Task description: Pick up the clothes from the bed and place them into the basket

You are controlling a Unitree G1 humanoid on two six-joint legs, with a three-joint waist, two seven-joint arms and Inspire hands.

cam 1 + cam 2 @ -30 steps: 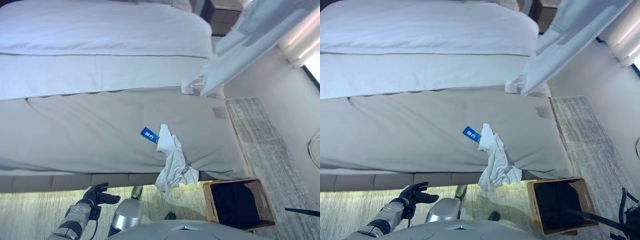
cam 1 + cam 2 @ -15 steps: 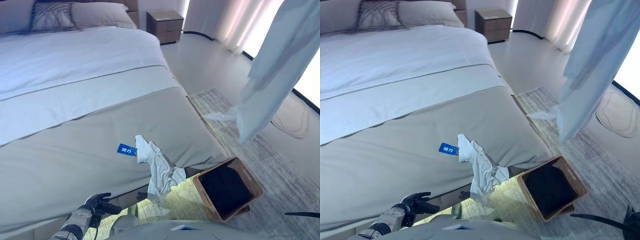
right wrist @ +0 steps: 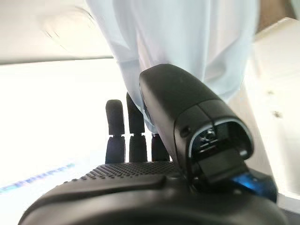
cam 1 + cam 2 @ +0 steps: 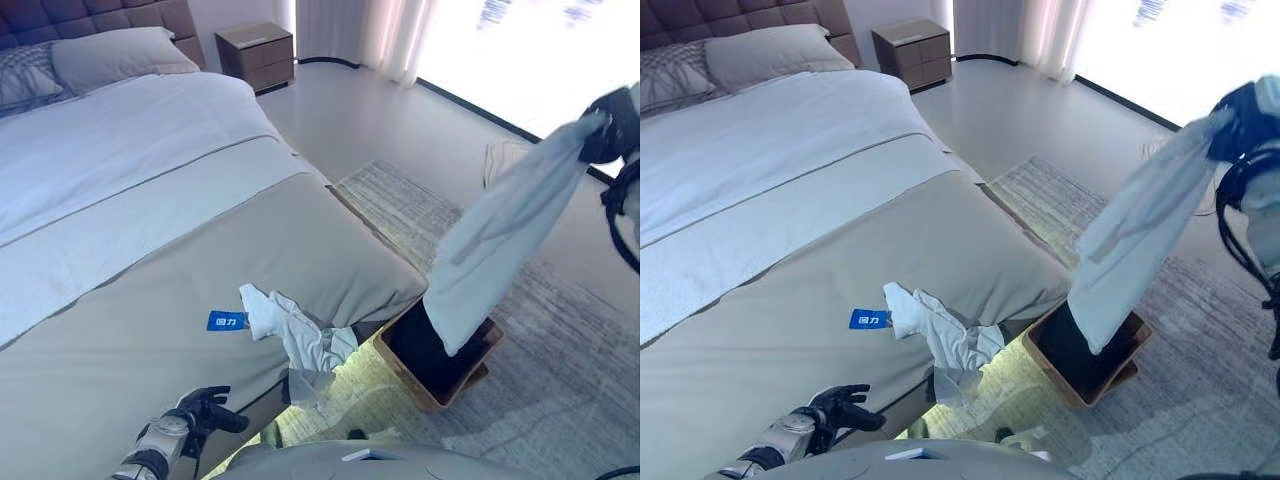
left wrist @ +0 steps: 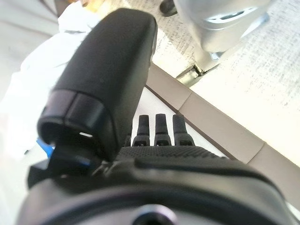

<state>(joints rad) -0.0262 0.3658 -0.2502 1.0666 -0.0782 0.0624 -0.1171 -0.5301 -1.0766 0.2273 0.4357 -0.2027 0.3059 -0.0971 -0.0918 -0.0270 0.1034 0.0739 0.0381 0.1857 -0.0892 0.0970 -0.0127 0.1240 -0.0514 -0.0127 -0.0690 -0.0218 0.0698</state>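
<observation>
My right hand (image 4: 1240, 112) is raised at the far right, shut on a pale blue shirt (image 4: 500, 235). The shirt hangs down from it, and its lower end reaches the mouth of the wicker basket (image 4: 462, 384) on the floor by the bed's corner. In the right wrist view the shirt (image 3: 187, 37) falls between the thumb and the fingers (image 3: 136, 126). A crumpled white garment (image 4: 300, 338) lies over the bed's foot edge beside a blue tag (image 4: 227, 321). My left hand (image 4: 203, 409) hangs low beside the bed frame, open and holding nothing.
The bed (image 4: 150, 220) has a beige cover, white sheet and pillows (image 4: 115, 58). A brown nightstand (image 4: 258, 45) stands at the back. A grey rug (image 4: 570, 370) lies under the basket, with bright windows behind it.
The camera has swung round to the right. My right hand has carried the pale blue shirt from above the bed's corner to over the basket. The left hand stays low.
</observation>
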